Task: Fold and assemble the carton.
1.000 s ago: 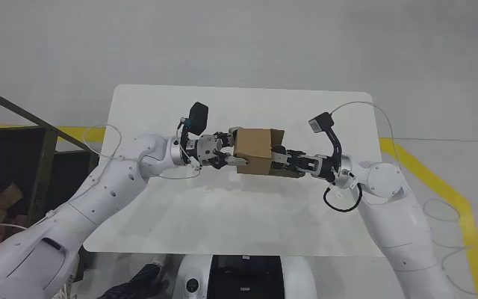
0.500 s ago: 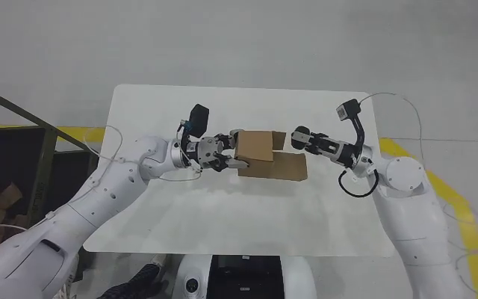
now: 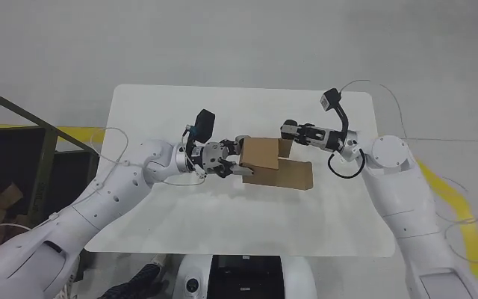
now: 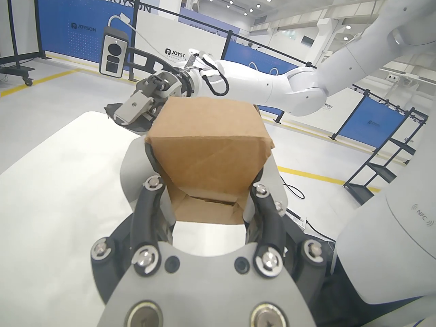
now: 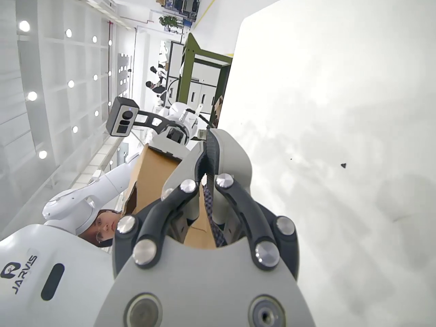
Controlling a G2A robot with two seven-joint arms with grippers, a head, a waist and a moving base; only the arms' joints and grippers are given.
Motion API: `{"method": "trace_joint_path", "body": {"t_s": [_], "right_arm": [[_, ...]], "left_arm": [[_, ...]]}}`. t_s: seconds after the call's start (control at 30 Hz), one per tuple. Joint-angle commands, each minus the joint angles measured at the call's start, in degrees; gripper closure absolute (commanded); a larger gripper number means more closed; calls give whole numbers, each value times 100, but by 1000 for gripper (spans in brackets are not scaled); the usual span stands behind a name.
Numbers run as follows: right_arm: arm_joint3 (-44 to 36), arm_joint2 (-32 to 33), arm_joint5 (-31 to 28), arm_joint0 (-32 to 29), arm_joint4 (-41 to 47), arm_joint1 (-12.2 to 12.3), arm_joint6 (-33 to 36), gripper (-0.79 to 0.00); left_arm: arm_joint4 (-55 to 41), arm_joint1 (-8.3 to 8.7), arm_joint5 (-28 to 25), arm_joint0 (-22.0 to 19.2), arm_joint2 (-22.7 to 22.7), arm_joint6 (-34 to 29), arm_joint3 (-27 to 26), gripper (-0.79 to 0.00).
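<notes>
Brown cardboard forms the carton [image 3: 258, 153], which is held over the middle of the white table [image 3: 149, 119] with its long side running left to right. The left gripper [image 3: 239, 155] has the carton's left end between its jaws, one finger [image 4: 136, 168] pressed on each of two opposite side walls, so the jaws stand about as wide as the box. In the left wrist view the end of the carton nearest that gripper is folded partly shut, with a narrow gap left between its flaps. At the right end a long flap [image 3: 293, 175] lies open and flat toward the near right, and a short flap [image 3: 284, 146] stands at the far right corner. The right gripper [image 3: 287, 128] sits just beyond that far right corner, its jaws drawn together with the pads [image 5: 207, 158] meeting at the tips. Whether its tips touch the short flap cannot be told.
</notes>
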Motion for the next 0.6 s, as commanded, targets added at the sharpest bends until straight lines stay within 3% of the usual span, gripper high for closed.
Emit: {"method": "trace_joint_path", "body": {"t_s": [0.0,0.57], "right_arm": [[7,-31,-108,19,120,-7,111,0],[-739,333,-368,-498,391,150,568,0]], "left_arm": [[2,5,0,-9,-4,15,21,-366],[-37,30,0,-16,-61,98,132,-369]]}}
